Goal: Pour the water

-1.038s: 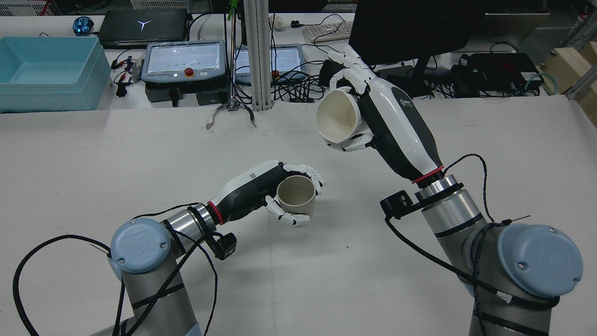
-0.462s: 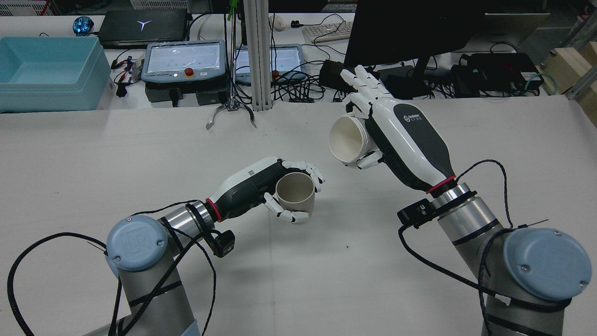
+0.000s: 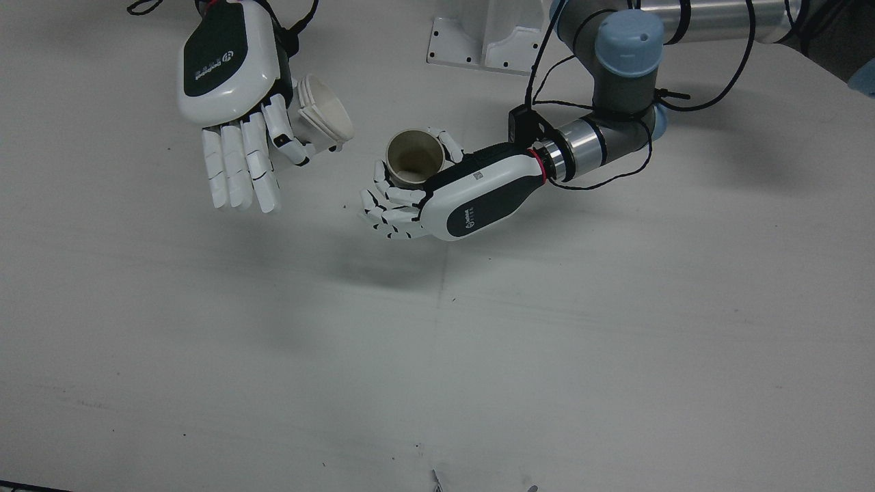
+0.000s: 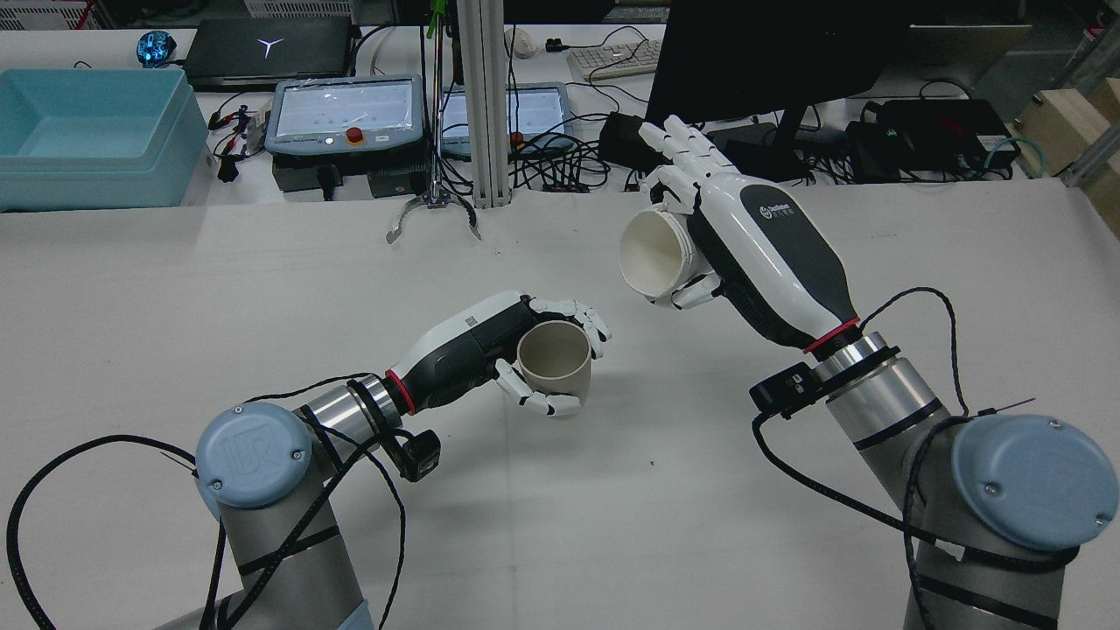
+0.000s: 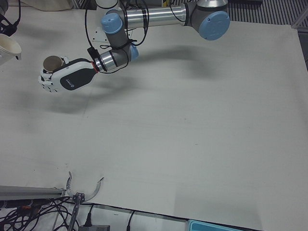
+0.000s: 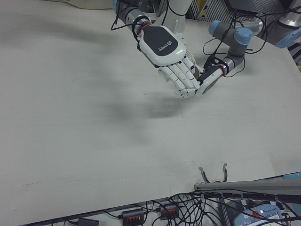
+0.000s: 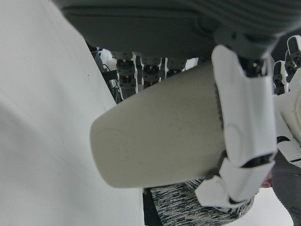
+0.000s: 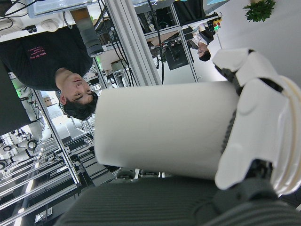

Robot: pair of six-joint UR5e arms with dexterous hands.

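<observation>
Rear view, centre: the left hand point(image 4: 525, 350) wrapped a tan cup point(image 4: 554, 360); upper right, the right hand point(image 4: 735, 245) pinched a light, crushable white cup point(image 4: 656, 254) mid-wall, other fingers straight.

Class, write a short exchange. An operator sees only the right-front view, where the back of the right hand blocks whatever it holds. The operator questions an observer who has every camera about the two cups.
Operator: Does the right hand hold anything? I only see its back.
Observer: Yes. In the rear view the right hand grips a white cup that is tipped onto its side.
Operator: Where does its mouth point?
Observer: Toward the tan cup, which the left hand holds upright. In the front view the mouth of the white cup is beside the tan cup, not above it.
</observation>
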